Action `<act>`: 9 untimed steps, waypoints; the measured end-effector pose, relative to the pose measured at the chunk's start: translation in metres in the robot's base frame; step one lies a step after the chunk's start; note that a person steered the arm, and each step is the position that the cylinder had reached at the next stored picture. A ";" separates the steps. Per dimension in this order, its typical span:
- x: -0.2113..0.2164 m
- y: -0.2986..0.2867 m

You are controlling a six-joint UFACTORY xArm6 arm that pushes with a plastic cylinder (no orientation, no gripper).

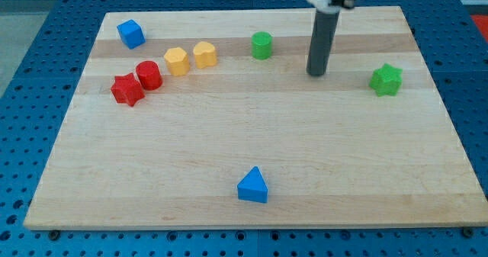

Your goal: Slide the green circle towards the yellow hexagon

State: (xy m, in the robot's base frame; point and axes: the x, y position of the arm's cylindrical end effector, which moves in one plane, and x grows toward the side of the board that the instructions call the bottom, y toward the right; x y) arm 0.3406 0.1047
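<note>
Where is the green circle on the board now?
The green circle stands near the view's top, about mid-width, apart from the yellow hexagon on its left. My tip is to its right, not touching it.

The rod's tip (316, 73) rests on the wooden board (229, 142), to the right of the green circle (261, 45) and apart from it. Left of that circle sit two yellow blocks (hexagon (204, 54) nearer, the other (177, 61) beside it).
</note>
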 end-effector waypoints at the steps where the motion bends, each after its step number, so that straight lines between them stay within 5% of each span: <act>1: -0.004 -0.031; 7: -0.062 -0.080; 9: -0.036 -0.092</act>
